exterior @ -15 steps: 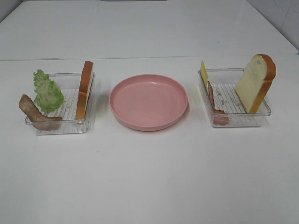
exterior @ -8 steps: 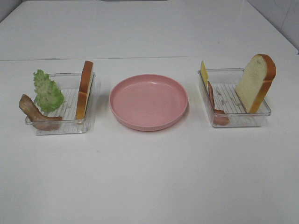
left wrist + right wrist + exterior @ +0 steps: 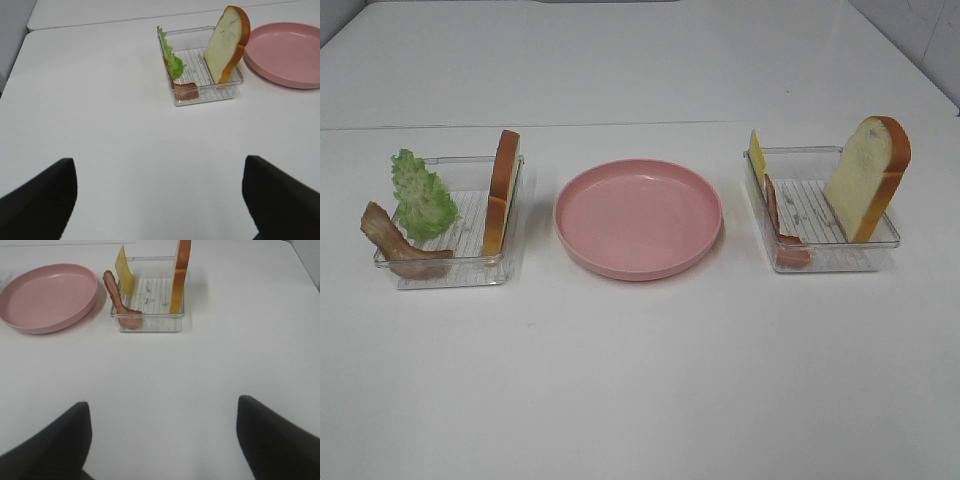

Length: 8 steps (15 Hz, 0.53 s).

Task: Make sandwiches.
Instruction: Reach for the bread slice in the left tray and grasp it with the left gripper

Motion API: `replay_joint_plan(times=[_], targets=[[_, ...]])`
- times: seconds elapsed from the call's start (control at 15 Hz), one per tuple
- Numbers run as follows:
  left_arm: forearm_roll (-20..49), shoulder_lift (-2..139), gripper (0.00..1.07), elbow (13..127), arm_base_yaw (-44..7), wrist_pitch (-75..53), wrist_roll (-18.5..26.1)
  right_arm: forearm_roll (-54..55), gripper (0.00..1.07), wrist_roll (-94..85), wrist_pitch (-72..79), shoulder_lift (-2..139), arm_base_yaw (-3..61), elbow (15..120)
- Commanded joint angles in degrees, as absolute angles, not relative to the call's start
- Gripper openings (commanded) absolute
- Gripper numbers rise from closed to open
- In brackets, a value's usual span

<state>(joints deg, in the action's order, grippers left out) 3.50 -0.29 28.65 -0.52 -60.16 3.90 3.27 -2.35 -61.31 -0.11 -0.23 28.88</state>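
No stacked sandwich shows; the parts stand loose in two clear trays. The left tray [image 3: 450, 272] holds a green lettuce leaf [image 3: 422, 195], a bacon strip [image 3: 395, 245] and an upright bread slice [image 3: 501, 190]. The right tray [image 3: 830, 258] holds a yellow cheese slice [image 3: 756, 155], a bacon strip [image 3: 780, 225] and an upright bread slice [image 3: 868, 178]. My left gripper [image 3: 160, 200] is open and empty, well short of the left tray [image 3: 207, 95]. My right gripper [image 3: 162, 440] is open and empty, well short of the right tray [image 3: 150, 325]. Neither gripper shows in the exterior view.
A round pink plate [image 3: 638, 217] with nothing on it sits between the two trays, on a white table. It also shows in the left wrist view [image 3: 285, 52] and the right wrist view [image 3: 47, 295]. The table's seam runs behind the trays.
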Motion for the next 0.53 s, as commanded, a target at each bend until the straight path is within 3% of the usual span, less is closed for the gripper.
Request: replay_joint_plan(times=[0.07,0.53], targets=[[4.1,-1.6,0.85,28.5,-0.4,-59.9,3.8,3.1,0.77,-2.3,-60.7,-1.0,-0.5,28.7],[6.5,2.1,0.85,31.0,-0.4,-54.1,3.1,3.1,0.77,-2.3,-60.7,-1.0,-0.5,28.7]])
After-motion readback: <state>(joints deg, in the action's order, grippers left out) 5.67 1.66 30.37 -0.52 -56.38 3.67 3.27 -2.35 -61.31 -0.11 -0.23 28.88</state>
